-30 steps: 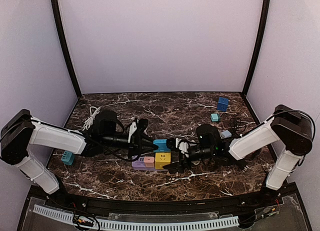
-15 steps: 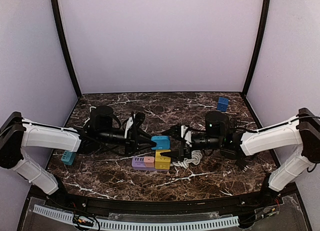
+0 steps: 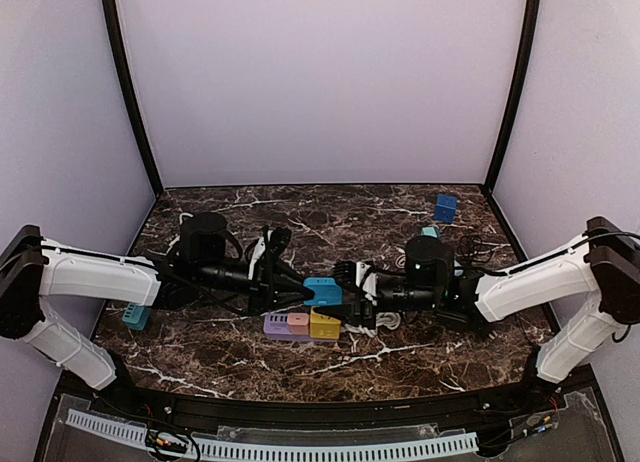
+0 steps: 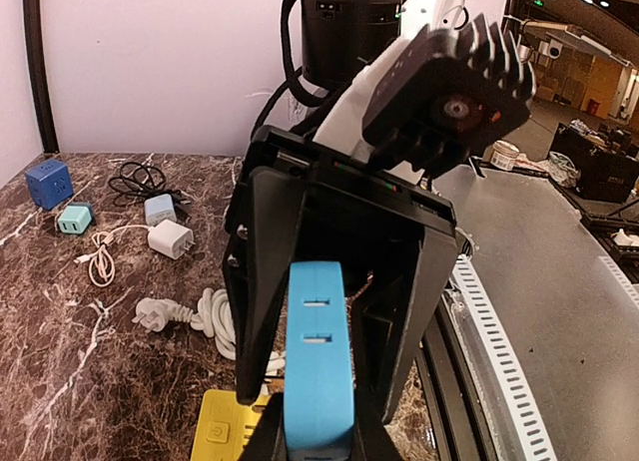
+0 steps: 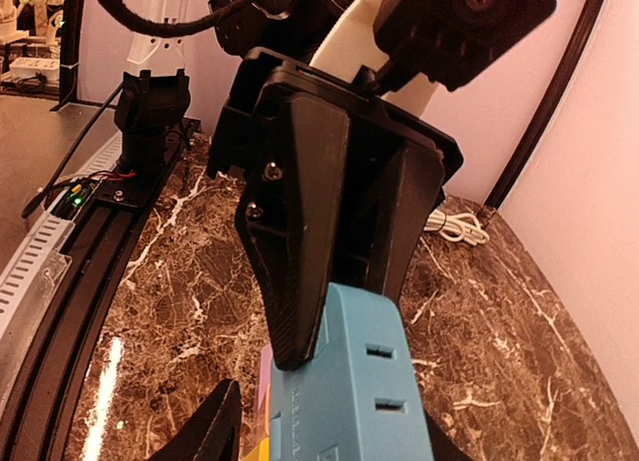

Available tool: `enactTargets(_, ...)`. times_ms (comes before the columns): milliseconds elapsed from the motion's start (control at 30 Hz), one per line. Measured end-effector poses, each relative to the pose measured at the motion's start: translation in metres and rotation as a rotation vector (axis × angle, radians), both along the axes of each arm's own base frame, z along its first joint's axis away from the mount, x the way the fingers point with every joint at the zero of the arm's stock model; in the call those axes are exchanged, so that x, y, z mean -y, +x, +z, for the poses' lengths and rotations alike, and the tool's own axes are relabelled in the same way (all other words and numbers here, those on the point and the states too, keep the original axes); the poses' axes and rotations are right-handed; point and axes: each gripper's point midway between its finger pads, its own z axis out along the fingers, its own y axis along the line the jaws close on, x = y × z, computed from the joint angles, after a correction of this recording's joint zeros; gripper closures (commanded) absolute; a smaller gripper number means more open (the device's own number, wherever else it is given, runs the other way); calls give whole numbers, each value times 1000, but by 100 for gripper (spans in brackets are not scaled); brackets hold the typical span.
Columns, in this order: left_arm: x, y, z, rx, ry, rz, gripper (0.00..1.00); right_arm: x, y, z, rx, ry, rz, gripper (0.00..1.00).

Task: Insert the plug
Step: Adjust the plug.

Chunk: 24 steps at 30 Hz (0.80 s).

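The blue adapter (image 4: 318, 381) sits right between both sets of jaws. The left gripper (image 3: 296, 294) looks clamped on its narrow sides, while the right gripper (image 3: 347, 294) faces it with its black wedge-shaped fingers spread, straddling the far end with a gap showing on each side. The piece is a small block of matte moulded plastic with rounded corners and two thin slots on the face that shows (its prongs, if it has any, are hidden). It is probably light, rigid and a little slick, so the flat opposite sides are the place to grip it, squarely and clear of the slotted face, since an off-centre pinch could let it twist. Below the jaws lies a yellow socket block (image 4: 225, 431), smooth and hard. Off to one side of the right gripper, a white plug (image 4: 150, 314) trails a soft coiled cord across the glossy, veined marble-look table (image 4: 60, 331).
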Motion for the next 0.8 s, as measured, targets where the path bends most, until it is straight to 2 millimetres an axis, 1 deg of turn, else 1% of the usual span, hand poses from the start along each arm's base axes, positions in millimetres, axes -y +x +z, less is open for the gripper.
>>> enactTargets(167, 0, 1, 0, 1, 0, 3, 99, 6, -3, -18, -53, -36, -11, 50)
enactTargets(233, 0, 1, 0, 1, 0, 4, 99, 7, -3, -22, -67, -47, -14, 50)
enactTargets(400, 0, 1, 0, 2, 0, 5, 99, 11, -5, -30, -99, -61, -20, 56)
enactTargets(500, 0, 0, 0, 3, 0, 1, 99, 13, -7, -34, -123, -68, -23, 58)
enactTargets(700, 0, 0, 0, 10, -1, -2, 99, 18, -13, -44, -183, -77, -24, 58)
enactTargets(800, 0, 5, 1, 25, -4, 20, 99, 21, -23, -51, -208, -92, -7, 56)
